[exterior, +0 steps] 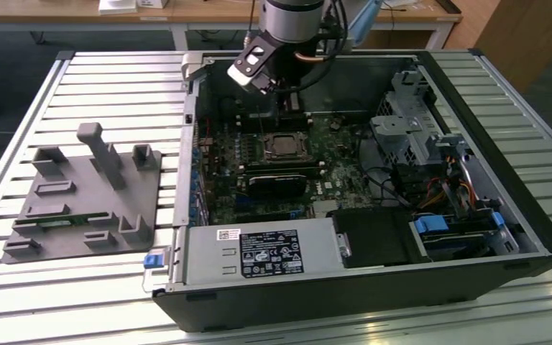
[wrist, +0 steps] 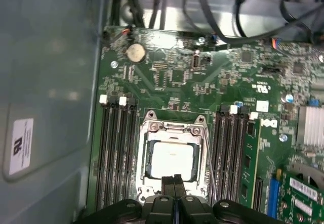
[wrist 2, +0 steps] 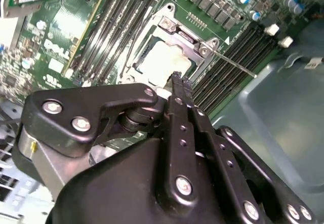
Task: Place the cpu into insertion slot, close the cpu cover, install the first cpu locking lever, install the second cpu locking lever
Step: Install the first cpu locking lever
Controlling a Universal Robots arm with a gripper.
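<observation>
Closest thing to the lens in both wrist views is the gripper itself, all black linkage and screws. Its fingers are squeezed flat together with only a hairline seam between them and nothing pinched in there. The tips sit right at the edge of the cpu cover, which looks to be lying down flat, framing the cpu. Whether the tips actually touch the metal, I can't tell. The chip is seated in the insertion slot, pale top showing through the cover's window, just past the fingertips. A thin lever rod runs along one side of the socket, and in the second wrist view it pokes out over the memory slots. In the exterior view the arm reaches down into the open PC case on a slatted table, with a grey fixture off to the exterior view's left.
</observation>
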